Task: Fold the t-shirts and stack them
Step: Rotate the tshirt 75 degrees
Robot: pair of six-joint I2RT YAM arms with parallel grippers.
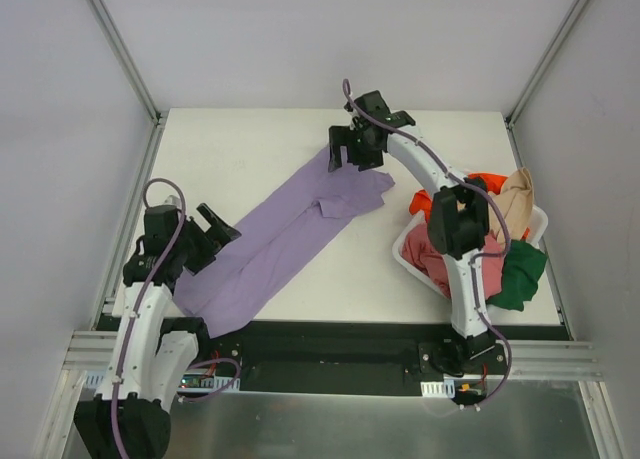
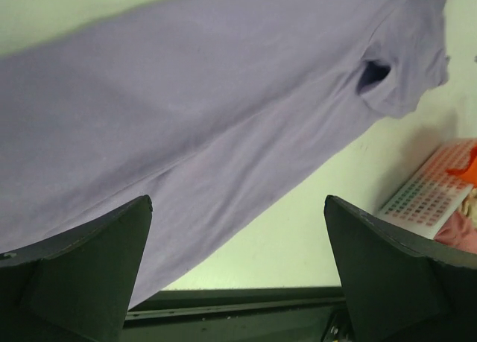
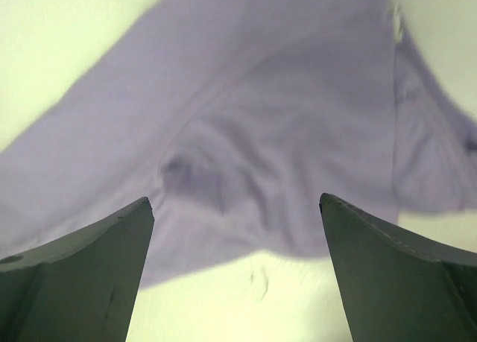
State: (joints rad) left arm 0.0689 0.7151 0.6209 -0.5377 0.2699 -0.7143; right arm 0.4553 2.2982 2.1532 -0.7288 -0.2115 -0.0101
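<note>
Fingers [image 2: 74, 275] on our left gripper [image 1: 218, 225] and right gripper [image 1: 345, 157] are gaping empty over the unfolded lavender cloth t-shirt [image 1: 290, 229] mid-frame; we are barely starting.

Top view: bright, even, diffuse light from overhead. The white flat tabletop [image 1: 240, 149] and the white enclosure walls [image 1: 60, 179] sit close to overexposure, without hard glare. Shadows are soft and short, with a faint one beside the far end of the lavender purple cloth t-shirt [image 1: 290, 234]. Focus is sharp.

Wrist views: the tabletop takes a yellow-green cast. The left view is fairly sharp, and the left gripper [image 2: 237, 204] has dark, underexposed fingers [image 2: 82, 282]. The right view is soft overall, most blurred at the right, and the right gripper [image 3: 236, 200] is likewise dark.
</note>
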